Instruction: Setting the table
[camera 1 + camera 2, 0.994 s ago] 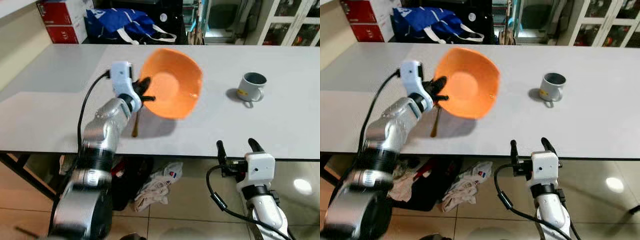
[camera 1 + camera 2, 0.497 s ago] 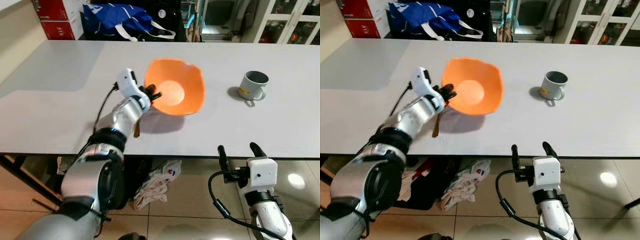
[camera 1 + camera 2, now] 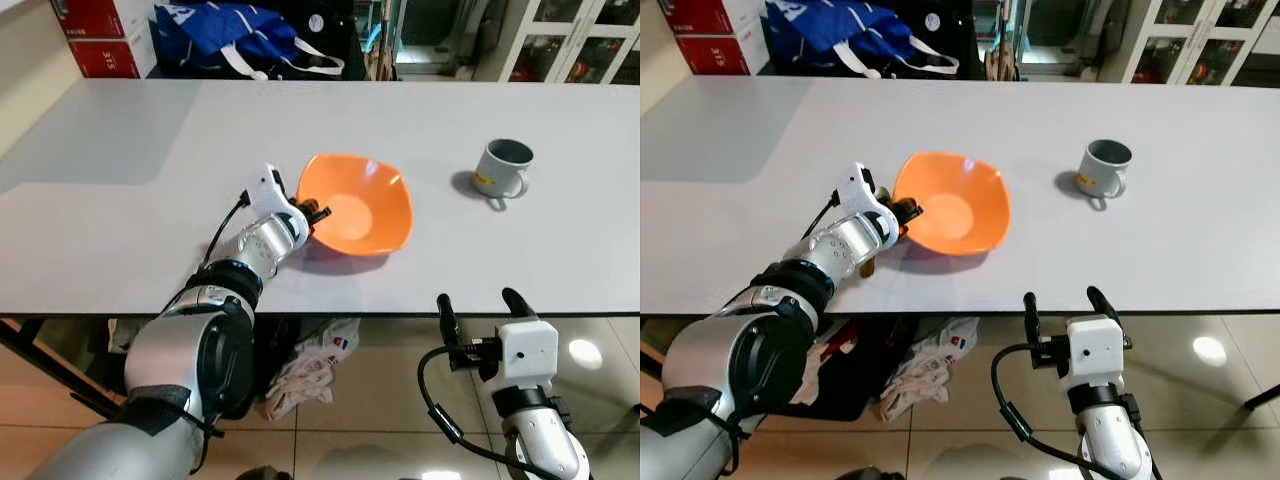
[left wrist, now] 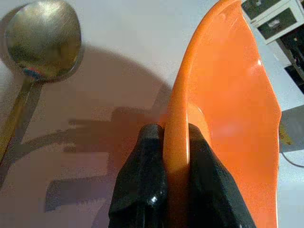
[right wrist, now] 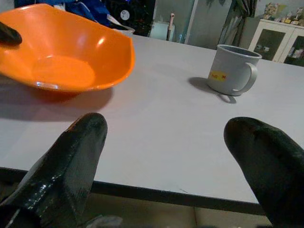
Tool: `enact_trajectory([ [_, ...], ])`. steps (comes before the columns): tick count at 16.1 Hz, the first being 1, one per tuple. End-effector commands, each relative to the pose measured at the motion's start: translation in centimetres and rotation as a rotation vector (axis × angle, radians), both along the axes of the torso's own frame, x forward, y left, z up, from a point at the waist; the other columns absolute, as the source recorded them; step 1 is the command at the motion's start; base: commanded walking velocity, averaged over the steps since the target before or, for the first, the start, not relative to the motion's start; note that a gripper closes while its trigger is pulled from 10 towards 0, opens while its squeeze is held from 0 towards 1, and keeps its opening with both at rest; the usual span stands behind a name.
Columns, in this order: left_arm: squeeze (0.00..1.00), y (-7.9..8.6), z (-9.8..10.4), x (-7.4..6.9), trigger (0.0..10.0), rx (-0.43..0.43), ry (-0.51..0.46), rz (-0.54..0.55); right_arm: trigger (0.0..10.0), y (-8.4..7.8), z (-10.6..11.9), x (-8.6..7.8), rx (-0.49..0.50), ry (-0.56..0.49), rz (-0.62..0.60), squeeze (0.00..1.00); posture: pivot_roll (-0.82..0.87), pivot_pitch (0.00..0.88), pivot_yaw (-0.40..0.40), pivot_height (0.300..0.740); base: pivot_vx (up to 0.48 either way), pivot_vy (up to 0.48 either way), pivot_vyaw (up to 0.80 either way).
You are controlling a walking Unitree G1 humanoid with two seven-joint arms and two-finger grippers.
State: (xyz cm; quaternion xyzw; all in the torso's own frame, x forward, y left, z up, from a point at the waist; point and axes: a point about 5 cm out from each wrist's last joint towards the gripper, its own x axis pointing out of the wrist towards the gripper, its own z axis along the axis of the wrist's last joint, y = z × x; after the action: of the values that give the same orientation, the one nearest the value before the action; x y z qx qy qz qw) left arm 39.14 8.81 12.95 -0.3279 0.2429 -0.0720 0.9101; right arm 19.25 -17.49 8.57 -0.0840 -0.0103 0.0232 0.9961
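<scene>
Left eye view showed the left gripper (image 3: pixel 312 212) reaching over the near part of the table (image 3: pixel 120 200), its fingers (image 4: pixel 142 190) pinched on the rim of the orange bowl (image 3: pixel 360 205); gripping the edge seemingly let it lower the bowl flat. A spoon (image 4: pixel 40 40) lay just beside the bowl's rim, likely part of the setting. Further right, well apart, stood a grey mug (image 3: pixel 500 168). Below the table edge the right gripper (image 3: pixel 486 308) hung idle, fingers spread.
</scene>
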Motion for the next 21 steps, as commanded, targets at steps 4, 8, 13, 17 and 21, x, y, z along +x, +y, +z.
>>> enact_trajectory([
  [4, 0.00, 0.2, 1.5, 0.7, 10.0, 0.001, -0.029, 0.029, 10.0, 0.2, 0.4, -0.1, -0.007, -0.001, 0.006, 0.00, -0.23, 0.021, 0.038, 0.740, 0.000, 0.000, 0.00],
  [8, 1.00, 0.5, 1.1, 0.6, 10.0, 0.015, -0.017, 0.046, 10.0, 0.2, 0.5, -0.2, -0.009, 0.001, 0.005, 0.00, -0.24, 0.028, 0.037, 0.740, 0.000, 0.000, 0.00],
  [13, 1.00, 0.6, 0.7, 0.5, 10.0, 0.053, -0.019, 0.033, 10.0, 0.1, 0.7, -0.5, -0.014, 0.006, 0.005, 0.00, -0.25, 0.035, 0.031, 0.740, 0.000, 0.000, 0.00],
  [17, 1.00, 0.6, 0.5, 0.4, 10.0, 0.104, -0.020, -0.004, 10.0, 0.1, 0.5, -0.5, -0.016, 0.012, 0.003, 0.00, -0.25, 0.035, 0.031, 0.740, 0.000, 0.000, 0.00],
  [21, 1.00, 1.2, 0.0, 0.2, 10.0, 0.178, 0.000, -0.006, 10.0, 0.1, 0.4, -0.4, -0.013, 0.014, 0.003, 0.00, -0.24, 0.034, 0.034, 0.740, 0.000, 0.000, 0.00],
])
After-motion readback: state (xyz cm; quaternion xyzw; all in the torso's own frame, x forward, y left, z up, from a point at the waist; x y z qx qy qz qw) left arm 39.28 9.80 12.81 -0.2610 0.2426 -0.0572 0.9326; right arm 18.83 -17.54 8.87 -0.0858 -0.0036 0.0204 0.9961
